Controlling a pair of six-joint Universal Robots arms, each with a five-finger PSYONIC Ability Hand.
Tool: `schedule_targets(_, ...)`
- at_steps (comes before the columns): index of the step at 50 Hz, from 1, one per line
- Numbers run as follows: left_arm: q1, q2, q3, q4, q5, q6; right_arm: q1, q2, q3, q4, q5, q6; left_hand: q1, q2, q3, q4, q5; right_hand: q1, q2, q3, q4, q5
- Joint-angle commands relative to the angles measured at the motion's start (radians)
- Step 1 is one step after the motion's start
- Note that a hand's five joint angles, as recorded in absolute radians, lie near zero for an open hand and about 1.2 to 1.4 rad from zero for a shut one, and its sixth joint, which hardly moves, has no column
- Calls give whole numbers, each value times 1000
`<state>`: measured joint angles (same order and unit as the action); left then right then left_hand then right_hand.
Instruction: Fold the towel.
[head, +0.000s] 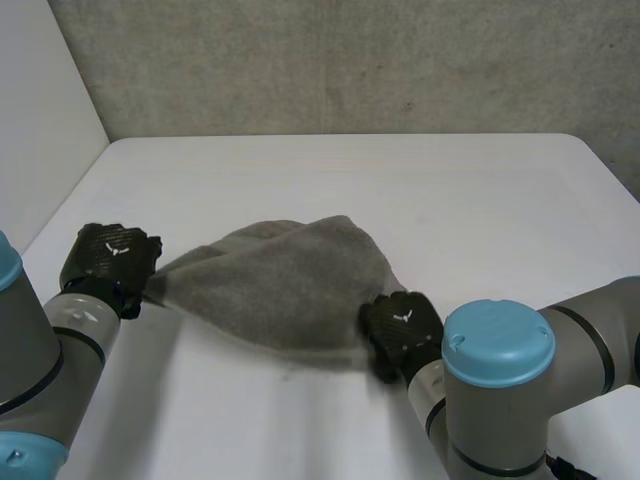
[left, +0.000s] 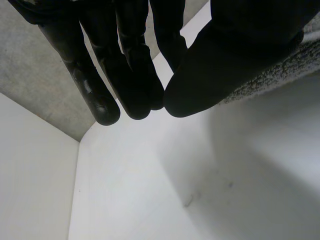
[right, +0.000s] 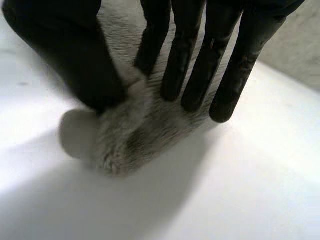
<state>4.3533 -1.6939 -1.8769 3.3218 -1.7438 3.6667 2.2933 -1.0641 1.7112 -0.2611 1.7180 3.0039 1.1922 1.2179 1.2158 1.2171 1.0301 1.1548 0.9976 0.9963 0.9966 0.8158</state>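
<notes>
The grey towel (head: 285, 285) is fuzzy cloth, the white table (head: 450, 190) smooth and matt, the wall (head: 350, 60) rough, perhaps concrete.

Open white desk (head: 400, 190) ran from the middle to the rough grey concrete wall (head: 350, 60) behind it and the plain white side wall (head: 40, 120) at the left. Nearer, the crumpled grey terry towel (head: 280, 280), stretched between the black left hand (head: 108, 257) and black right hand (head: 402, 325) pinching its ends, barred the near middle.

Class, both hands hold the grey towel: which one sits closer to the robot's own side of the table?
The right hand, pinching the towel's nearer end; the left hand grips the opposite end, farther out on the table.
</notes>
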Motion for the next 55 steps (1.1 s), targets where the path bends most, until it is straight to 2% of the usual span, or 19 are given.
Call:
schedule_targets(1,2,-3,13,4,3,-10,-20,-8,-15,-121,20,-115,204,178,180,179,192,241,399,400,400,406)
schedule_targets(10,11,-72,211,8,33,-109,-120,-36,-177,-133,-34,-223,204,178,180,179,192,241,399,400,400,406)
schedule_targets(12,3,-82,283,8,43,-139,-142,-54,-302,-144,-70,-243,204,178,180,179,192,241,399,400,400,406)
schedule_targets(15,-9,-90,450,10,49,-214,-173,-80,-425,-190,-83,-252,204,178,180,179,192,241,399,400,400,406)
schedule_targets(17,-15,-89,614,15,46,-319,-185,-103,-467,-240,-83,-241,204,178,180,179,192,241,399,400,400,406)
schedule_targets(23,-21,-70,740,15,37,-495,-196,-192,-489,-425,-90,-238,204,178,180,179,192,241,399,400,400,406)
schedule_targets(26,-44,-28,684,-14,36,-534,-198,-229,-440,-389,-110,-241,204,178,180,179,192,241,399,400,400,406)
schedule_targets(28,-55,3,608,-45,40,-530,-202,-238,-378,-244,-156,-243,204,178,180,179,192,241,399,400,400,406)
schedule_targets(29,-57,31,525,-73,46,-519,-202,-238,-378,-244,-156,-243,204,178,180,179,192,241,399,400,400,406)
schedule_targets(31,-58,48,441,-100,47,-507,-222,-238,-329,-25,-207,-252,204,178,180,179,192,241,399,400,400,406)
schedule_targets(32,-60,60,364,-128,47,-487,-222,-238,-329,-24,-207,-252,204,178,180,179,192,241,399,400,400,406)
schedule_targets(36,-74,65,210,-160,47,-430,-271,-229,-244,263,-239,-267,204,178,180,179,192,241,399,400,400,406)
schedule_targets(38,-104,59,87,-171,47,-389,-285,-224,-213,314,-241,-275,204,178,180,179,192,241,399,400,400,406)
schedule_targets(44,-198,20,-22,-168,47,-379,-320,-208,-69,298,-247,-313,204,178,180,179,192,241,399,400,400,406)
schedule_targets(46,-259,-35,-40,-168,44,-381,-331,-198,-41,280,-247,-322,204,178,180,179,192,241,399,400,400,406)
schedule_targets(52,-279,-63,-33,-160,41,-381,-356,-197,47,217,-245,-319,204,178,180,179,192,241,399,400,400,406)
schedule_targets(53,-279,-61,-28,-153,41,-381,-356,-197,47,217,-245,-319,94,68,70,69,82,241,399,400,400,406)
schedule_targets(54,-278,-58,-21,-143,43,-381,-366,-200,66,195,-247,-310,-230,-255,-253,-255,-242,241,399,400,400,406)
schedule_targets(55,-278,-58,-21,-143,43,-381,-376,-200,83,175,-247,-307,-233,-259,-257,-258,-245,241,399,400,400,406)
